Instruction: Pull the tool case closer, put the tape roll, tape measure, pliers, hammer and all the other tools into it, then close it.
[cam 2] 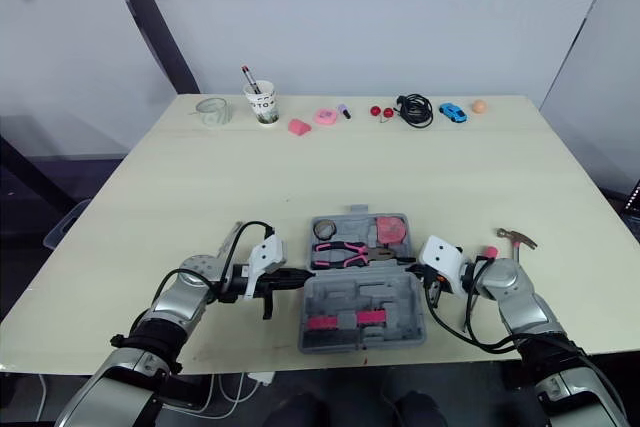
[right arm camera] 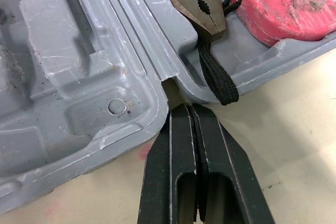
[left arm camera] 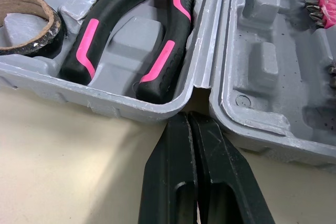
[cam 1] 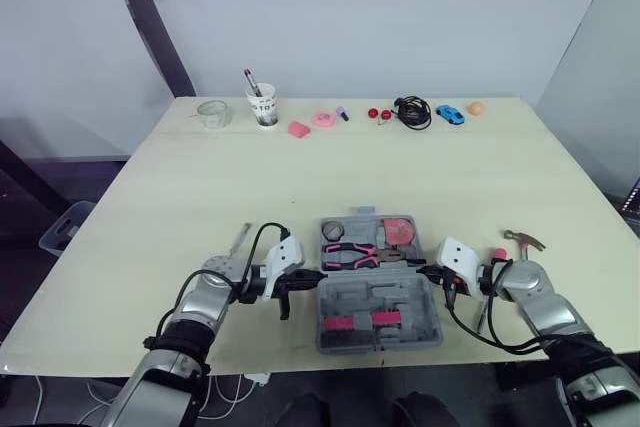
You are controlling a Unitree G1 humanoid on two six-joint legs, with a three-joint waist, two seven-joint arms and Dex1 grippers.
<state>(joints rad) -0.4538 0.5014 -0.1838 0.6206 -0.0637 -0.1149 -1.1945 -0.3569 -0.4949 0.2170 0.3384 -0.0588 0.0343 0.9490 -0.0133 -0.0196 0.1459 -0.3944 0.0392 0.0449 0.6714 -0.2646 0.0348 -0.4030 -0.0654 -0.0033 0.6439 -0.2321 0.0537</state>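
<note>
Left hand (left arm camera: 190,116) and right hand (right arm camera: 185,107), fingers together, tips at opposite hinge notches of open tool case (cam 1: 402,299).

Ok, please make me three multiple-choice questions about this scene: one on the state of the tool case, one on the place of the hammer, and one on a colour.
1. What is the state of the tool case?
A) shut
B) open, lying flat
C) standing on its edge

2. Where is the hammer?
A) inside the case
B) on the table, at the robot's right of the case
C) in a white cup

3. What colours are the handles of the pliers?
A) black and pink
B) yellow and blue
C) all green

Answers:
1 B: both halves show their grey insides from above.
2 B: it lies on the bare wood, apart from the case.
3 A: the left wrist view shows black grips with pink stripes.
</note>
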